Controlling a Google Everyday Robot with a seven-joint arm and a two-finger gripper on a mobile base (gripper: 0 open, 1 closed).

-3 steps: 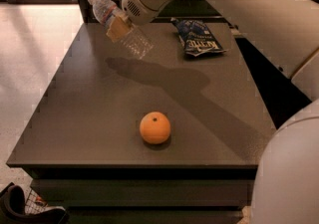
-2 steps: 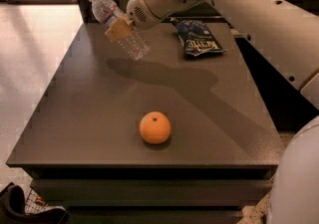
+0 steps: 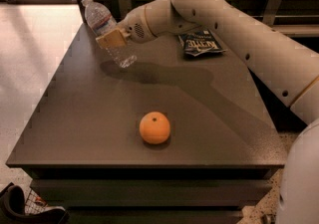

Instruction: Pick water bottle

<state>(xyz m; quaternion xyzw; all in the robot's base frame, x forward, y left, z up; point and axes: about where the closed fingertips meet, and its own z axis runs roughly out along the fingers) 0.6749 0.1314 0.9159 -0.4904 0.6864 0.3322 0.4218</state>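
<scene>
Worktop (image 3: 89,118): dark, flat, rectangular surface; carries two items.
Water bottle (image 3: 99,18): clear ribbed plastic, white cap, red-and-blue label band near the shoulder. It is at the far left corner of the worktop, tilted, with the cap leaning up and out past the left edge and the base pointing in towards the middle. Whether the base touches the surface cannot be told; its shadow lies directly under and beside it.
End effector (image 3: 113,39): at the far left corner, clamped across the middle of the water bottle. One tan finger (image 3: 110,39) shows on the near side of the bottle.
Arm (image 3: 239,34): cream-coloured, reaching in from the right edge across the far side.
Orange (image 3: 154,127): resting near the front edge, about mid-width, well apart from the bottle.
Snack bag (image 3: 201,45): dark, lying flat near the far edge, right of centre, partly under the arm.
</scene>
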